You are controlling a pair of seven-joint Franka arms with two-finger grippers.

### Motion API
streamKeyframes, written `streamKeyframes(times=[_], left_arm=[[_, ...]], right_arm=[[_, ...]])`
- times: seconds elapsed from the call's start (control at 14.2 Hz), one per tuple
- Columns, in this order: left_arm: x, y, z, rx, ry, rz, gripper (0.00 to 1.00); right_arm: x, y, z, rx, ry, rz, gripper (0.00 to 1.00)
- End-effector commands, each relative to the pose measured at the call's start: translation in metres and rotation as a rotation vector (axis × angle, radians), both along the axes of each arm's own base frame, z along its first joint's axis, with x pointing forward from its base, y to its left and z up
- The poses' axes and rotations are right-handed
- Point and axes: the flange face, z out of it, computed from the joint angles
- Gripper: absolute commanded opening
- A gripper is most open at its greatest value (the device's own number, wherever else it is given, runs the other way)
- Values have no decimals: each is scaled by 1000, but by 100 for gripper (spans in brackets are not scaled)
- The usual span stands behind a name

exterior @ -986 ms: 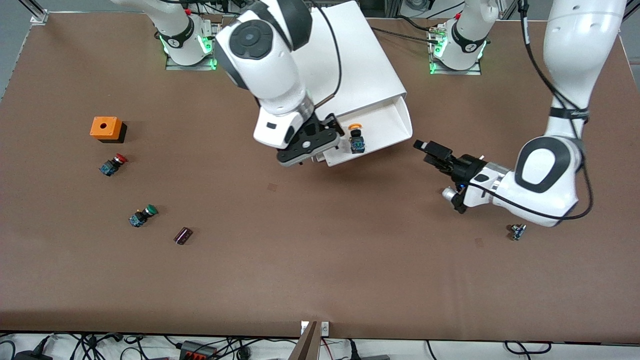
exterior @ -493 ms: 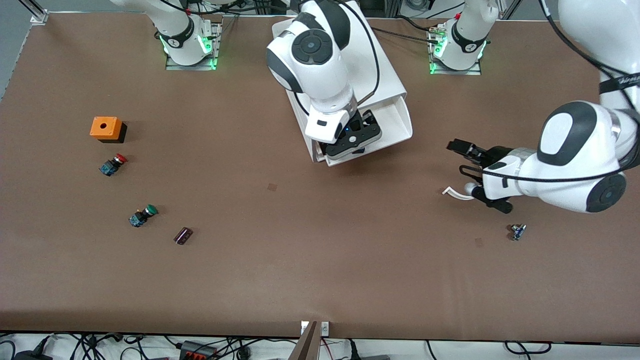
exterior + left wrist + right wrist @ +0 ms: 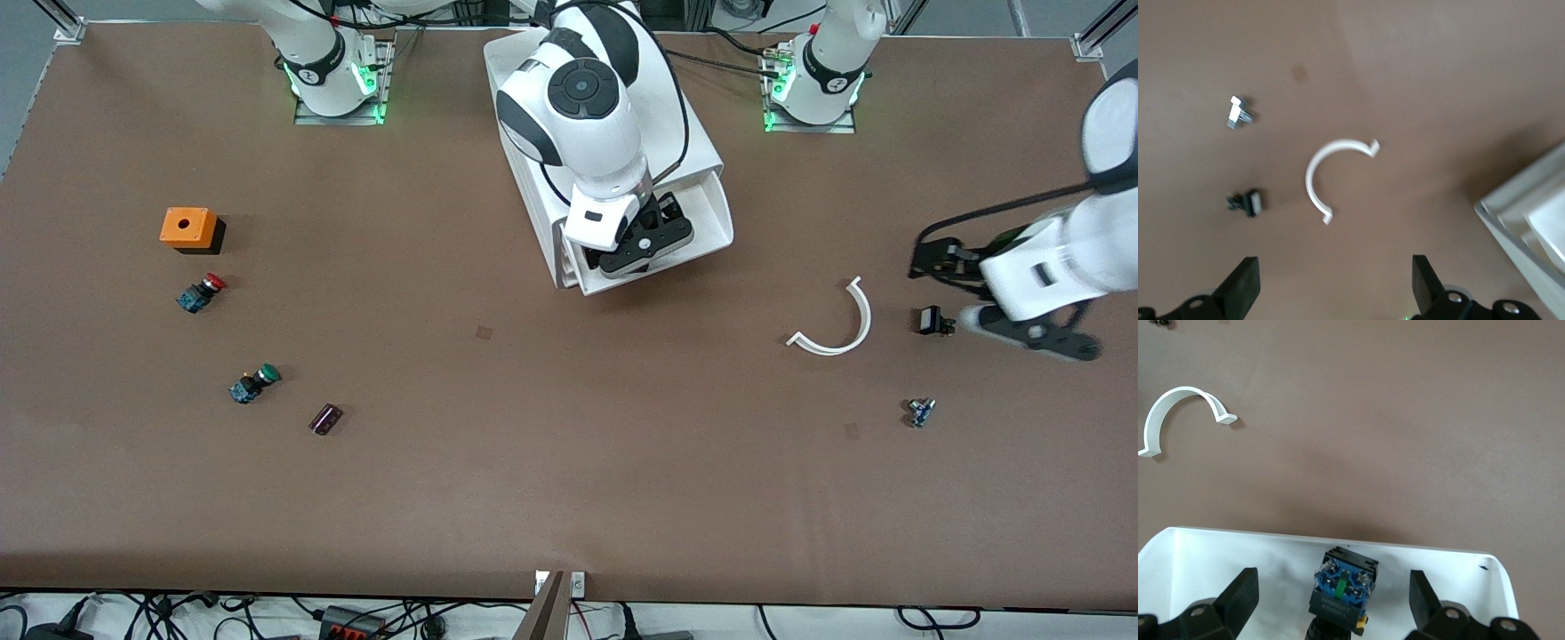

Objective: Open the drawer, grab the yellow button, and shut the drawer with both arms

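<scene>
The white cabinet stands near the arms' bases, and its top drawer is pulled out toward the front camera. My right gripper hangs over the open drawer and hides the button in the front view. In the right wrist view the button lies in the drawer, blue-and-black body up, with a bit of yellow cap showing. My right gripper is open, one finger on each side of the button, not touching it. My left gripper is open and empty over the table at the left arm's end.
A white curved clip, a small black part and a small metal part lie near the left gripper. An orange box, a red-capped button, a green-capped button and a dark part lie toward the right arm's end.
My right gripper moved from beside the drawer to over the button, covering it in the front view. My left arm drew back toward its end, uncovering the white clip and the black part.
</scene>
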Motion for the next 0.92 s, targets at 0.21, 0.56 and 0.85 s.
streamKeyframes(times=[0.21, 0.56, 0.85], left_arm=[[-48, 26, -8, 28, -88, 126, 100], [-46, 18, -6, 31, -62, 151, 100], [-47, 18, -6, 31, -55, 152, 100]], right_arm=[[-5, 8, -11, -27, 11, -2, 90], [-6, 9, -13, -31, 13, 1, 61], [-5, 9, -13, -35, 13, 4, 24]])
